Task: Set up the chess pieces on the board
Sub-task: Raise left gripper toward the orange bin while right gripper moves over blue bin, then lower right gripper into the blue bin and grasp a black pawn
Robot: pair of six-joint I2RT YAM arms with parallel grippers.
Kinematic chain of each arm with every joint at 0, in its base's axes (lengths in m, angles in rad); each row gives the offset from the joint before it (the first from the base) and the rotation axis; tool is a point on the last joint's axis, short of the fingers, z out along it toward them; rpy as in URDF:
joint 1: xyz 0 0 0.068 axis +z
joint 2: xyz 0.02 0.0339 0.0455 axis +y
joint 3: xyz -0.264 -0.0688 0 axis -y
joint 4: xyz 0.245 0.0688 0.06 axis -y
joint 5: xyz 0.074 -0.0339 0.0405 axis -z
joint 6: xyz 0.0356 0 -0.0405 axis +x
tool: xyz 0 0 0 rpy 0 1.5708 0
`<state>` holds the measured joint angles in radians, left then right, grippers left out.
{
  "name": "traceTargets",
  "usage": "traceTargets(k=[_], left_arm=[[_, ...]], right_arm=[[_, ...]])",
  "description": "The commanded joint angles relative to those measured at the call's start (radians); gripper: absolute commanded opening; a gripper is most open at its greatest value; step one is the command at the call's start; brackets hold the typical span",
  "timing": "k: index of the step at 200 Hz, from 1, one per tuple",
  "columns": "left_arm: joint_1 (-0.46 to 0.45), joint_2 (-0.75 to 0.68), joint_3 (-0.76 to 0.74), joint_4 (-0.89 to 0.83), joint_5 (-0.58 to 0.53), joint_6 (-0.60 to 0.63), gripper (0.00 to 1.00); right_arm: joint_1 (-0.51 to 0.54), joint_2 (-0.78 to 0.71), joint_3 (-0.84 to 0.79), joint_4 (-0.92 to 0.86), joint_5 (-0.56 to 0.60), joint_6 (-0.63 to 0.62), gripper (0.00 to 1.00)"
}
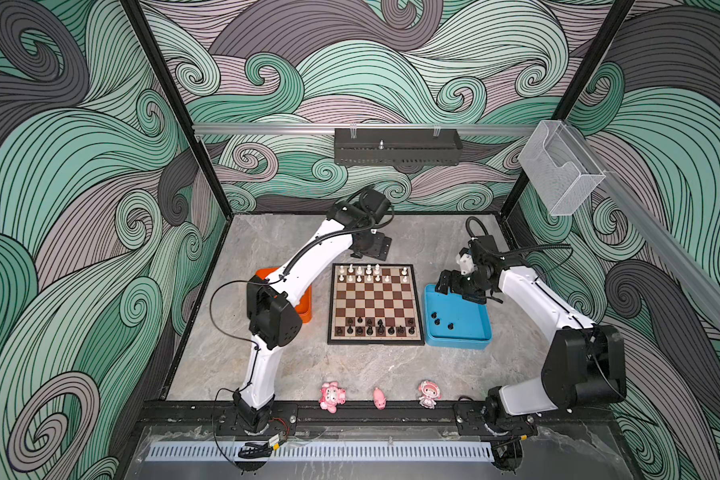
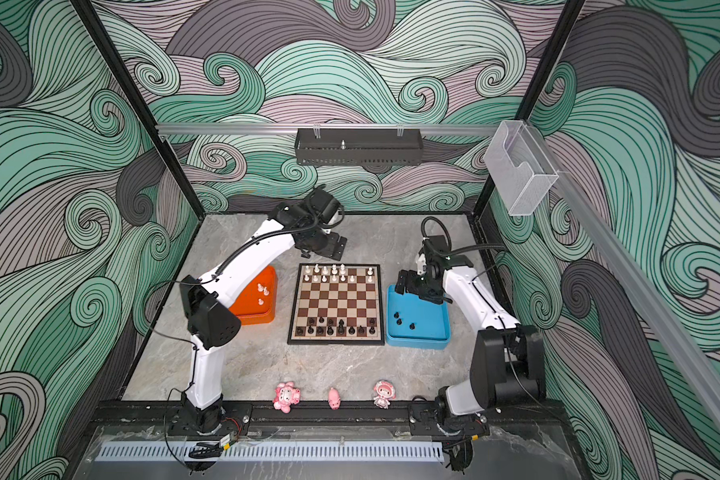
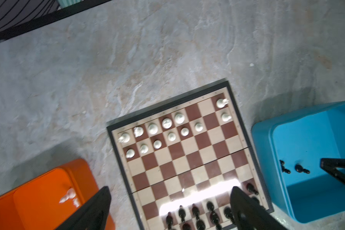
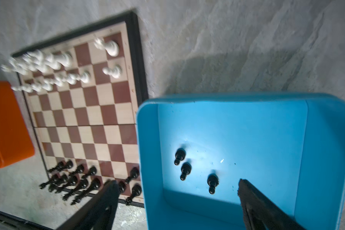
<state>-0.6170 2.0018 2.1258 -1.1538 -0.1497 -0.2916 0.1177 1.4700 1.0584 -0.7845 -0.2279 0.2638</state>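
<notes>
Wave-patterned walls enclosed a marble counter (image 1: 267,365), where the board (image 1: 376,305) lay between an orange tray (image 2: 262,318) and a blue tray (image 1: 470,332). Most white pieces (image 1: 368,272) stood on its far rows and most black pieces (image 1: 375,328) on its near rows. By my reckoning the job was nearly done: a few whites (image 2: 262,292) and three blacks (image 4: 185,171) waited in the trays. The left claw (image 3: 169,191) and right claw (image 4: 177,182) gaped wide, empty. No writing was legible.

Even bright light; wrist views motion-blurred; glare patch on board (image 3: 197,196)
</notes>
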Motion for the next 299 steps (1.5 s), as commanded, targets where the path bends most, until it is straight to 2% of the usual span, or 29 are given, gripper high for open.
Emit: traceTargets(k=[1, 28, 53, 81, 150, 299], left_arm=[[0.107, -0.117, -0.132, 0.035, 0.019, -0.004, 0.96], [0.224, -0.213, -0.289, 0.093, 0.058, -0.015, 0.96], [0.286, -0.241, -0.346, 0.099, 0.055, 0.0, 0.96], [0.326, -0.231, -0.347, 0.091, 0.072, 0.006, 0.96], [0.34, -0.189, -0.326, 0.093, 0.1, 0.001, 0.96], [0.352, -0.184, -0.366, 0.095, 0.1, -0.003, 0.96]], right_arm=[[0.007, -0.031, -0.043, -0.059, 0.05, -0.015, 0.89], [0.007, -0.034, -0.098, -0.059, 0.078, -0.011, 0.87], [0.007, -0.009, -0.135, -0.039, 0.08, 0.006, 0.81], [0.008, 0.018, -0.163, -0.003, 0.078, 0.024, 0.65], [0.02, 0.089, -0.189, 0.057, 0.086, 0.048, 0.44], [0.027, 0.126, -0.179, 0.065, 0.096, 0.048, 0.16]])
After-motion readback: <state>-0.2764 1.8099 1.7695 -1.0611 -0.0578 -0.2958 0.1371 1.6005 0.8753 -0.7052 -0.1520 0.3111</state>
